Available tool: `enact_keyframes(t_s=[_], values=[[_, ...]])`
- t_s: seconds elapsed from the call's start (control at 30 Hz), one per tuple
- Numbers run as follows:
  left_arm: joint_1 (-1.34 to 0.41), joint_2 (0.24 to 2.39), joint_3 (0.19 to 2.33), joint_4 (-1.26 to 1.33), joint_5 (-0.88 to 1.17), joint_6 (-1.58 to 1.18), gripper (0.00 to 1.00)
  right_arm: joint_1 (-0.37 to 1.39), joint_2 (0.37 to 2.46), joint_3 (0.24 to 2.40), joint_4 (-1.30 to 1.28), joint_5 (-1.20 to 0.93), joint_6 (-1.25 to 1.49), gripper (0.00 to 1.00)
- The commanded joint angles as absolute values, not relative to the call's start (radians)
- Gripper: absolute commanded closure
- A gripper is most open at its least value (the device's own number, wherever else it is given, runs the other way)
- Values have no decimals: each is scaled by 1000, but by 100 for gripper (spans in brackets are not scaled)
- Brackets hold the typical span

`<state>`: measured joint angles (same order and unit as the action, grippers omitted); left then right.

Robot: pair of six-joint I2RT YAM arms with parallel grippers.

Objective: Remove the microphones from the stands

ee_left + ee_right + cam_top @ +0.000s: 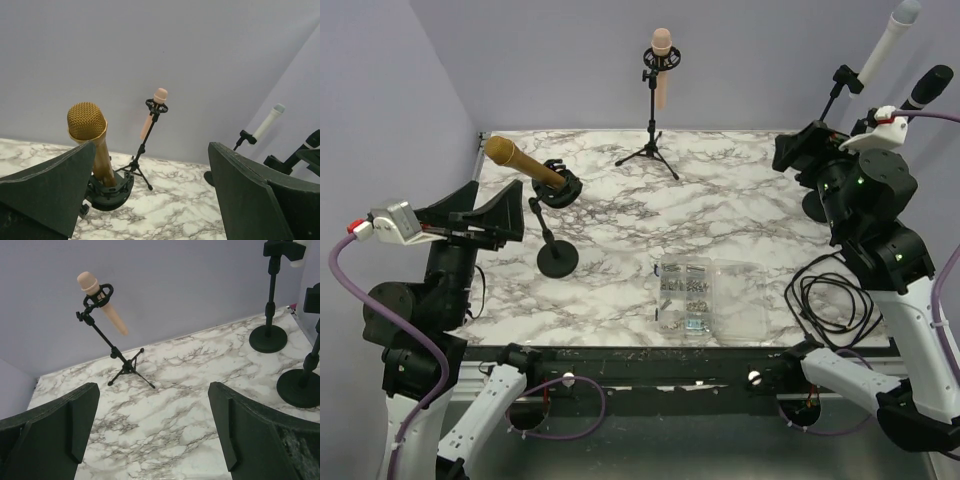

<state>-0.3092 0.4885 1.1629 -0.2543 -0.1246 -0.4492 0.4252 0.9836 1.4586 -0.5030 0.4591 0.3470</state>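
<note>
No text, label, brand, number or sign can be read in any view; in the top view, the gold microphone (525,165) at ten o'clock, the pink microphone (661,65) at twelve o'clock and the clear parts box (710,298) at five o'clock show plain surfaces; finer print, if any, is too small to tell.

4 mics: 1 gold mic (510,157), 1 pink mic (661,42), 1 white mic (890,40), 1 black mic (930,85). 4 stands: 1 tripod stand (651,125), 3 round-base stands (557,260) (268,337) (300,387). 1 clear parts box (708,297) w/ small hardware. 1 cable coil (798,292).
</note>
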Motion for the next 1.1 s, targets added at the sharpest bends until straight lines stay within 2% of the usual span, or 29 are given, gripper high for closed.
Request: enact_keyframes(t_s=[0.0, 0.33, 0.63, 0.8, 0.97, 1.07], values=[[-305, 515, 1181, -329, -189, -437, 1, 421, 1005, 1457, -517, 446, 355, 0], [-305, 504, 1147, -358, -254, -423, 2, 421, 1056, 1405, -464, 317, 375, 0], [-305, 584, 1231, -513, -423, -452, 1, 422, 1149, 1421, -472, 168, 420, 0], [-305, 641, 1276, -553, -414, -483, 1, 422, 1213, 1427, -460, 8, 470, 0], [-305, 697, 1306, -546, -355, -511, 1, 427, 1251, 1364, -330, -227, 560, 0], [-305, 738, 1312, -541, -384, -553, 1, 456, 1282, 1340, -275, -276, 595, 0]])
